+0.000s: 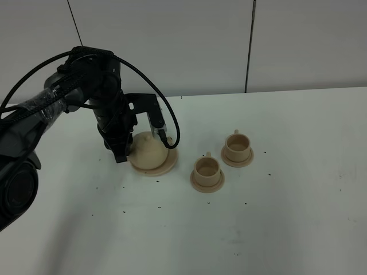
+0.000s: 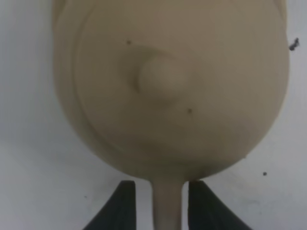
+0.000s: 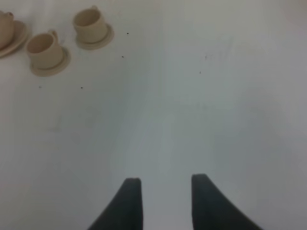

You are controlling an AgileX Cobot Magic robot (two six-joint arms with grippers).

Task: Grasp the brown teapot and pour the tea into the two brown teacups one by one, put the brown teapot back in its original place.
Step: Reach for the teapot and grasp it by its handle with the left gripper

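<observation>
The brown teapot (image 1: 150, 150) sits on its wide saucer, the original place (image 1: 167, 167), left of centre. My left gripper (image 1: 127, 150) reaches down at the pot's left side. In the left wrist view its open fingers (image 2: 125, 201) straddle the loop handle (image 2: 168, 201) below the knobbed lid (image 2: 160, 76), with a gap showing on one side. The two brown teacups (image 1: 207, 168) (image 1: 236, 146) stand on small saucers to the right, also seen as teacups (image 3: 45, 48) (image 3: 90, 24). My right gripper (image 3: 165, 181) hovers over bare table, fingers apart and empty, away from the cups.
White table (image 1: 287, 217) with scattered dark specks; a white panelled wall behind. The left arm's black cable loops above the teapot. The right arm is outside the exterior view.
</observation>
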